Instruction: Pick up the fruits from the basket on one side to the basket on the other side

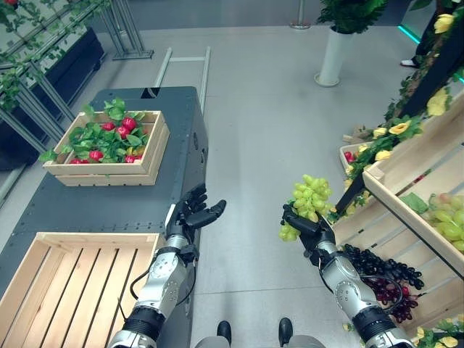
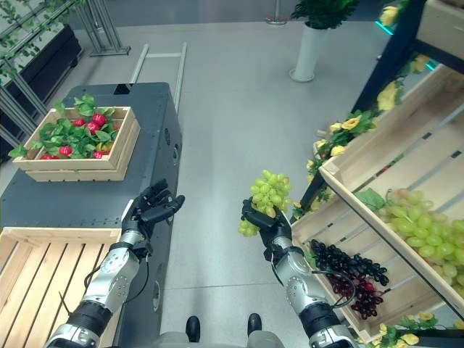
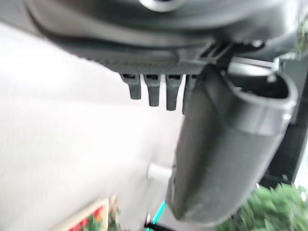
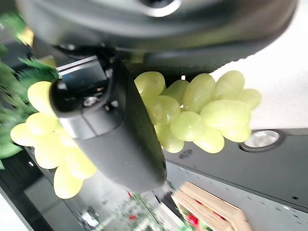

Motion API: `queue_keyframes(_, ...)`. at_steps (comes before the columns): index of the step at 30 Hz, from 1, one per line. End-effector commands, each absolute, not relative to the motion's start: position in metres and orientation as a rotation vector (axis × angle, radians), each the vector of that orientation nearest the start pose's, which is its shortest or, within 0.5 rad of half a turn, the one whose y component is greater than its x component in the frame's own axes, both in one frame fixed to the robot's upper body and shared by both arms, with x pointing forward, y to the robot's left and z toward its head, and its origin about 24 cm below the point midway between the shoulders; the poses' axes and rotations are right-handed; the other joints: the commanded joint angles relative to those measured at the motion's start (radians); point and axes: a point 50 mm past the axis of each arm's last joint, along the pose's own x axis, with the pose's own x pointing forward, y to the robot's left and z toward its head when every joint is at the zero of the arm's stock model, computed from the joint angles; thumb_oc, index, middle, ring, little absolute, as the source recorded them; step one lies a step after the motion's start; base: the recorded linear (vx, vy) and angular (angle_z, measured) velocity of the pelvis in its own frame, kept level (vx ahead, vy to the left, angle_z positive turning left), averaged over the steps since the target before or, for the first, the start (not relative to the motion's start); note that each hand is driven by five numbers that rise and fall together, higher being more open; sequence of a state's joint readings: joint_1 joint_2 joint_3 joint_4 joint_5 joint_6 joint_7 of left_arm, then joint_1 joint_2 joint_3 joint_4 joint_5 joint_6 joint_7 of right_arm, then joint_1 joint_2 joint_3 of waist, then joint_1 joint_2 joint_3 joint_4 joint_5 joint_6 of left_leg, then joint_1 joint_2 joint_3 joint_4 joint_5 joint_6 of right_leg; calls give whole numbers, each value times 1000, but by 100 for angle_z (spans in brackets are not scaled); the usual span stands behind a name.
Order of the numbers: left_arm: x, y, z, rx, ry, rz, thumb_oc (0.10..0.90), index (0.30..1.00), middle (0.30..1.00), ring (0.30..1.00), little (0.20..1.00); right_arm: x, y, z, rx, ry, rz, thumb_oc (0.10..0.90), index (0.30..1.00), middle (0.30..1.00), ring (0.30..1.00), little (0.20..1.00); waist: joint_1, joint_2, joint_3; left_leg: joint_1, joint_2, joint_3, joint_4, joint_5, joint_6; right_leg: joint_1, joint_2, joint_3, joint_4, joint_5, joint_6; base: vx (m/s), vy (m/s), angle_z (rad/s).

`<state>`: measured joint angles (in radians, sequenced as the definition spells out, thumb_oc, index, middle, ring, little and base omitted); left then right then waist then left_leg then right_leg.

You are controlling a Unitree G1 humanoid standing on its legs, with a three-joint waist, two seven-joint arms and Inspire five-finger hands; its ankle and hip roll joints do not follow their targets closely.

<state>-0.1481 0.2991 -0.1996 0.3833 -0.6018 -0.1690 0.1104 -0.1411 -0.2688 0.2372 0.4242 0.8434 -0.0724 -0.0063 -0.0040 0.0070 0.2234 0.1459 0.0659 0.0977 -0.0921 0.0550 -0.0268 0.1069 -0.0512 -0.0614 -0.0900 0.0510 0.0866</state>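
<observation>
The dark table (image 1: pixel 170 156) runs along the robot's left. On its near end lies a bare slatted crate (image 1: pixel 72 283); further off stands a smaller crate (image 1: pixel 109 148) of leaves and red fruit. On the right, a sloped wooden shelf (image 1: pixel 406 181) carries green grapes (image 1: pixel 446 217) in the upper bin and dark grapes (image 1: pixel 384 272) in the lower.

The right hand (image 1: pixel 306 226) is over the floor between shelf and table, fingers curled tight around a green bunch (image 1: pixel 308 199); the right wrist view shows grapes bulging out on both sides of the thumb. The left hand (image 1: pixel 194 214) hangs over the table's edge just past the bare crate, fingers loosely spread, holding nothing.

The bunch looks light but floppy. Its berries are smooth and rounded, likely to slip or pop loose if squeezed. A hold near the stem or cupped round the cluster's thickest part seems safest, as here.
</observation>
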Motion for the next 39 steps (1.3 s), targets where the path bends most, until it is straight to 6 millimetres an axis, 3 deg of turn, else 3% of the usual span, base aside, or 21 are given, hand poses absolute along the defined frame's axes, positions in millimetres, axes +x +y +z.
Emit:
queue_keyframes(1,284,185,34,-227,-25,13,800,900,900,900,900,277,-159,23,603,43,103,400,300,300,300,300,-6,-18,-131,-25,-72,-40,20,-64,28,32,-16,1,20,-20,-23,-8,-125,2)
queue_keyframes(6,272,185,20,-222,34,0,800,900,900,900,900,270,-159,15,587,88,108,400,300,300,300,300,-23,-24,-132,-28,-67,-24,77,-87,16,27,6,32,14,-18,-41,-38,-75,0)
queue_keyframes(8,269,185,18,-220,39,-10,800,900,900,900,900,267,-160,12,560,101,127,400,300,300,300,300,-20,-38,-116,-75,-86,-39,193,-113,5,25,-3,40,17,-5,-48,-60,-14,-4)
queue_keyframes(9,267,186,18,-224,35,-2,800,900,900,900,900,266,-159,13,533,109,161,400,300,300,300,300,-13,-51,-100,-117,-117,-91,285,-137,7,18,-15,57,25,8,-46,-47,16,-8)
queue_keyframes(10,266,187,18,-225,33,4,800,900,900,900,900,266,-158,13,530,111,169,400,300,300,300,300,-10,-52,-97,-123,-123,-107,297,-140,9,16,-16,61,28,9,-46,-64,69,-22)
queue_keyframes(11,263,189,20,-229,16,25,800,900,900,900,900,266,-152,16,501,116,238,400,300,300,300,300,5,-49,-80,-136,-149,-188,303,-137,19,4,-14,94,48,12,-43,-67,122,-37)
queue_keyframes(12,264,191,23,-239,-4,43,800,900,900,900,900,270,-146,20,475,111,295,400,300,300,300,300,15,-41,-75,-132,-152,-248,241,-119,26,-8,-1,125,56,9,-43,-81,174,-93)
queue_keyframes(14,266,193,25,-249,-14,70,800,900,900,900,900,272,-138,22,446,110,348,400,300,300,300,300,18,-31,-70,-99,-155,-269,166,-100,42,-13,9,146,61,3,-41,-63,165,-106)
queue_keyframes(18,274,188,31,-222,-30,87,800,900,900,900,900,262,-131,25,409,114,437,400,300,300,300,300,-17,-31,-74,-57,-145,-228,66,-67,53,-47,-6,147,67,30,-2,-31,127,-71)
queue_keyframes(22,271,193,30,-208,-36,129,800,900,900,900,900,253,-131,24,385,133,516,400,300,300,300,300,-26,-34,-72,-43,-143,-207,16,-53,55,-87,-19,124,82,56,25,-55,58,-22)
queue_keyframes(24,267,205,30,-191,-41,182,800,900,900,900,900,252,-127,27,331,122,588,400,300,300,300,300,-5,-39,-63,-40,-127,-137,5,-48,54,-130,-42,0,206,59,50,-176,29,-49)
queue_keyframes(27,267,216,33,-182,-55,231,800,900,900,900,900,253,-121,28,292,132,671,400,300,300,300,300,24,-29,-65,-56,-103,-76,9,-30,55,-137,-48,-78,328,16,42,-193,33,-103)
queue_keyframes(29,269,223,35,-178,-62,261,800,900,900,900,900,253,-117,27,284,143,730,400,300,300,300,300,44,-28,-69,-75,-94,-50,22,-22,59,-120,-38,-95,382,-21,33,-150,-32,-107)
queue_keyframes(31,269,227,35,-176,-61,294,800,900,900,900,900,250,-110,25,270,147,786,400,300,300,300,300,68,-48,-78,-112,-99,-32,47,-11,46,-43,-35,-99,288,-52,21,-68,-139,-60)
queue_keyframes(32,269,228,34,-182,-58,316,800,900,900,900,900,250,-107,25,262,144,815,400,300,300,300,300,84,-62,-87,-138,-100,-25,59,-6,30,27,-34,-103,153,-76,8,-42,-200,-36)
queue_keyframes(34,271,226,31,-202,-43,352,800,900,900,900,900,255,-104,30,235,143,831,400,300,300,300,300,96,-70,-92,-165,-90,-22,73,5,4,60,-25,-88,39,-53,-1,-57,-213,-57)
queue_keyframes(37,274,221,33,-212,-42,356,800,900,900,900,900,260,-103,37,205,133,844,400,300,300,300,300,91,-72,-95,-166,-91,-30,89,-2,-5,60,-20,-87,5,-34,-19,-54,-84,-26)
queue_keyframes(39,272,214,33,-220,-36,334,800,900,900,900,900,260,-108,43,173,112,845,400,300,300,300,300,85,-84,-91,-188,-118,-80,201,-53,-8,41,-31,-69,5,-15,-33,-56,7,0)
